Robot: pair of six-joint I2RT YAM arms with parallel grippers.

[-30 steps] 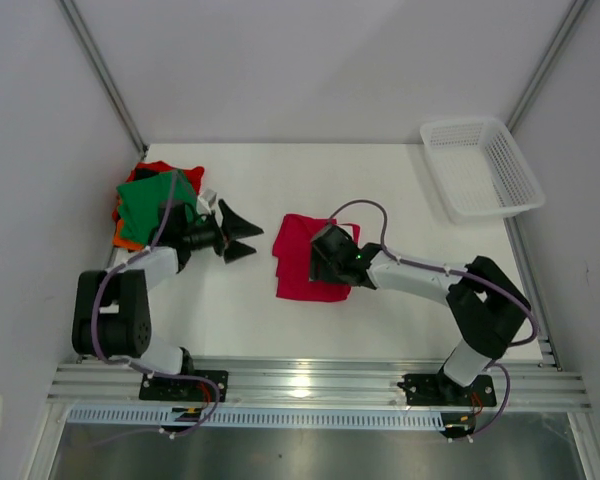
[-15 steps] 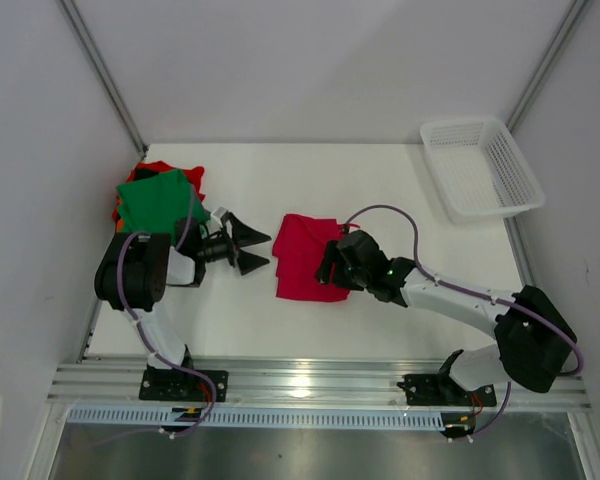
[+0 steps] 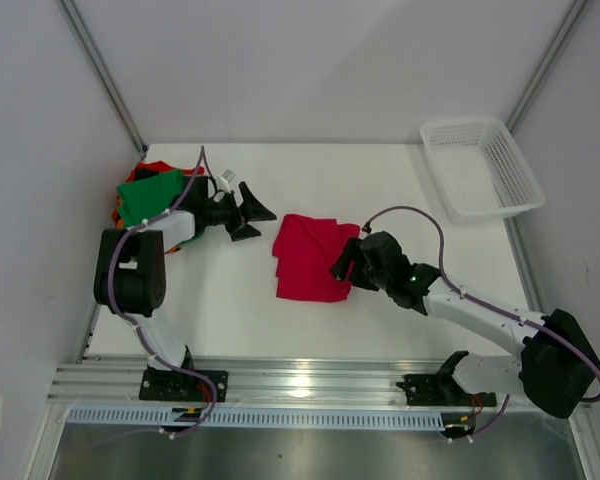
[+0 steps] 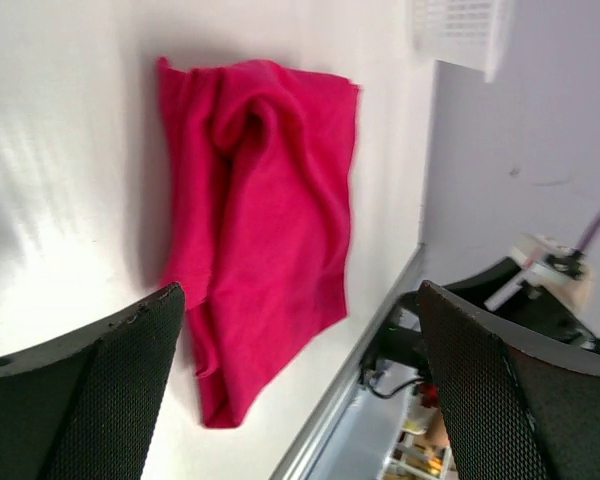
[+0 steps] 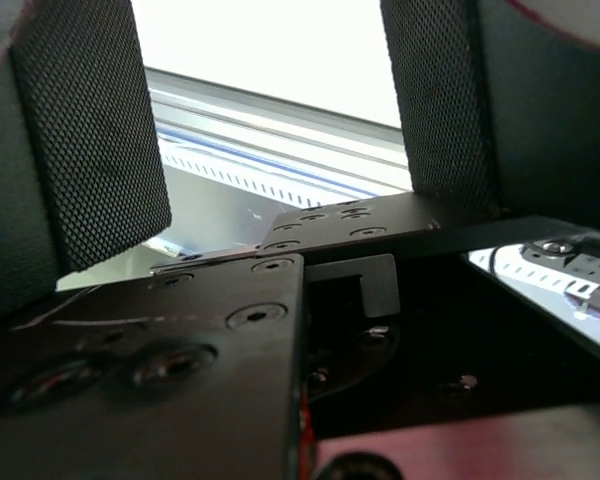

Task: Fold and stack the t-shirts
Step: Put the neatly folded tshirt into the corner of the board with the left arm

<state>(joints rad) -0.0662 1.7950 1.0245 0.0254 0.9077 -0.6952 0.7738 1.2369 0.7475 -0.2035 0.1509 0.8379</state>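
- Worktop (image 3: 400,190): flat, matt white, with a soft glare on the near part. A ribbed aluminium rail (image 3: 320,385) runs along the near edge and carries both arm bases.
- Room: plain pale grey walls on three sides, with slim metal posts in the back corners.
- Basket (image 3: 480,167): white plastic mesh, rectangular with a flared rim. It sits at the far right corner, slightly askew.
- Crimson shirt (image 3: 310,258): soft knit cloth, folded into a rough upright rectangle near the worktop's centre. The left wrist view shows a puckered ridge down its middle and uneven edges.
- Green shirt (image 3: 148,195): folded flat on top of a pile at the far left edge. Red cloth (image 3: 158,167) shows beneath it; how many shirts lie under it cannot be counted.
- Left pincer (image 3: 263,224): black, with dimpled rubbery pads. Its jaws are spread wide and hold nothing. It hangs between the pile and the crimson shirt, clear of both.
- Right pincer (image 5: 272,120): same black textured pads, set apart with no cloth between them. From above it sits at the crimson shirt's right edge; whether it touches the cloth is unclear.
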